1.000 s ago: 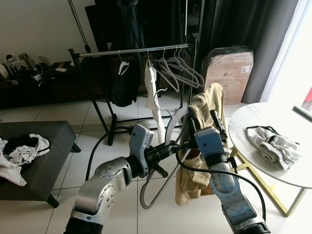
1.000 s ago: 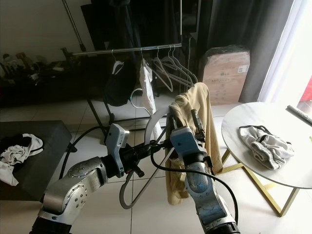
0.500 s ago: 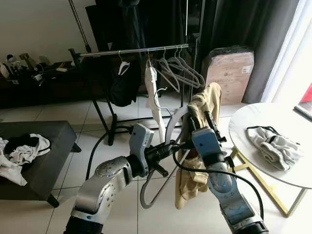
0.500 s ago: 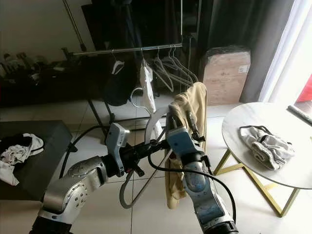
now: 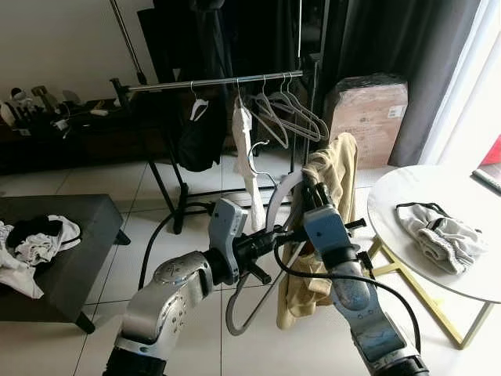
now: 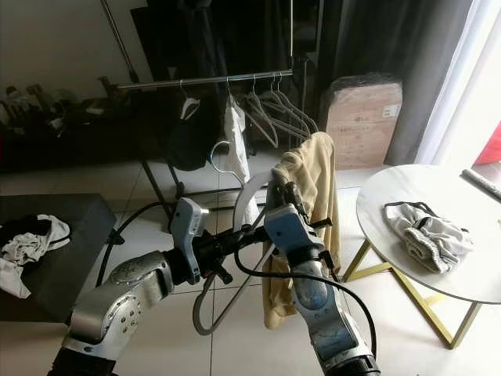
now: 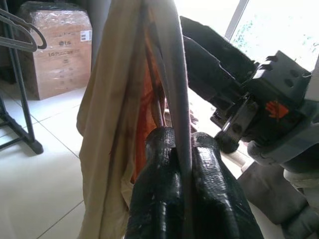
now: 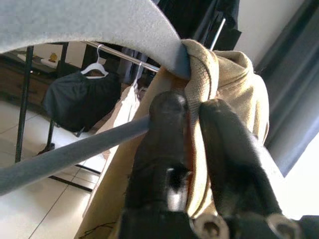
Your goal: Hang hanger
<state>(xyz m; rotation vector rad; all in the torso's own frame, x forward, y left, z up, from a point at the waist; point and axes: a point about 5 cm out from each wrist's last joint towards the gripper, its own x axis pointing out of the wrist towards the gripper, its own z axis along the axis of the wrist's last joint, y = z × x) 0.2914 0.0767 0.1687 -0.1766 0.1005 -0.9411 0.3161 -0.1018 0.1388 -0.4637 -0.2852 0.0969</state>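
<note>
The clothes rack [image 5: 211, 81] holds about 5 hangers, 2 with garments. In front of it, the grey hanger [image 5: 262, 235], draped with a tan garment [image 5: 333, 168], is pinched by the left gripper [image 7: 182, 164]; the right gripper [image 8: 194, 117] clamps the cloth.

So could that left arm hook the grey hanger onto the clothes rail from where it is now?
Probably not yet. The left end effector grips the grey hanger well short of the clothes rail, with open floor between.
</note>
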